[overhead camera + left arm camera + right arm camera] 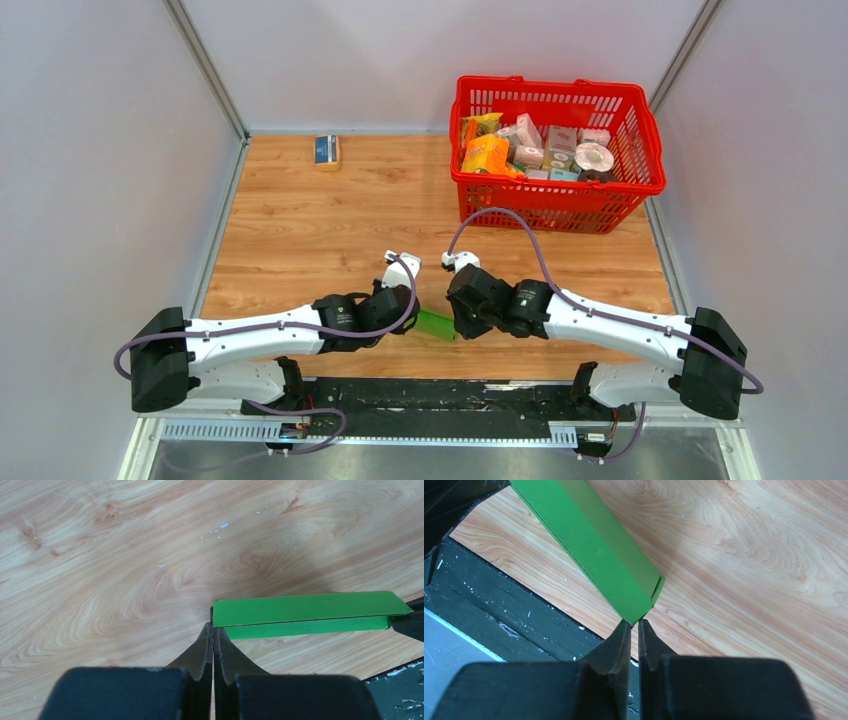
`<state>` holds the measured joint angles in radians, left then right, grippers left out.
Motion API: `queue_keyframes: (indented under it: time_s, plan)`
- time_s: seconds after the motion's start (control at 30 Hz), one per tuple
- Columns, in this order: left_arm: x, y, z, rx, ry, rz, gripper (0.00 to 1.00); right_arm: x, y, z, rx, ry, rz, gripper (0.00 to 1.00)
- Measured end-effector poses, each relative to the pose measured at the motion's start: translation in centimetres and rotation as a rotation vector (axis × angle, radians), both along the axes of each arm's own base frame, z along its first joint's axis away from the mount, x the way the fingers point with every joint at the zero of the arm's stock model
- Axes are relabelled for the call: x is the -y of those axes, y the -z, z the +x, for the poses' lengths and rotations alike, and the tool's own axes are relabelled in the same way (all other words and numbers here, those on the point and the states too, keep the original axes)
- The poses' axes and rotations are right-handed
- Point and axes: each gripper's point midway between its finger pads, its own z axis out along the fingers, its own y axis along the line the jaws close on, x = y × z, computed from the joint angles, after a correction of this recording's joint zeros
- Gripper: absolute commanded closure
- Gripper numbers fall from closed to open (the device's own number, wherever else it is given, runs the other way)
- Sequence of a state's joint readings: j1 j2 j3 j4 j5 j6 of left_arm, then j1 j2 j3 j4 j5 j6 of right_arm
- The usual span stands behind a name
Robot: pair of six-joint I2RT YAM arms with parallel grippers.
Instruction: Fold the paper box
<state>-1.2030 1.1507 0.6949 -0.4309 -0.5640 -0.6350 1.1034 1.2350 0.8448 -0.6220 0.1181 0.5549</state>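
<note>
The paper box [436,325] is a bright green, long, narrow carton folded into shape, held just above the wooden table near its front edge, between my two grippers. In the left wrist view the box [300,611] stretches to the right, and my left gripper [213,628] is shut on its left end corner. In the right wrist view the box [594,545] runs up and to the left, and my right gripper [634,623] is shut on its near corner. From above, the left gripper [408,312] and right gripper [458,318] face each other, and most of the box is hidden beneath them.
A red basket [556,205] full of printed packages stands at the back right. A small blue-and-tan box [326,150] lies at the back left. The black base strip [499,610] runs along the table's front edge, just below the box.
</note>
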Motion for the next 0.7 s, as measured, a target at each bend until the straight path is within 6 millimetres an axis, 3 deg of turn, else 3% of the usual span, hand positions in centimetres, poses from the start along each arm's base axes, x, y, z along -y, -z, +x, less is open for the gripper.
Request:
queue_keyframes:
  time_s: [0.17, 0.7]
  plan:
    - [0.0, 0.0, 0.0, -0.001, 0.000, 0.002, 1.00, 0.0, -0.3, 0.0, -0.005, 0.015, 0.002, 1.00]
    - [-0.6, 0.1, 0.1, 0.007, -0.010, 0.025, 1.00, -1.0, -2.3, -0.5, -0.151, 0.116, 0.098, 1.00]
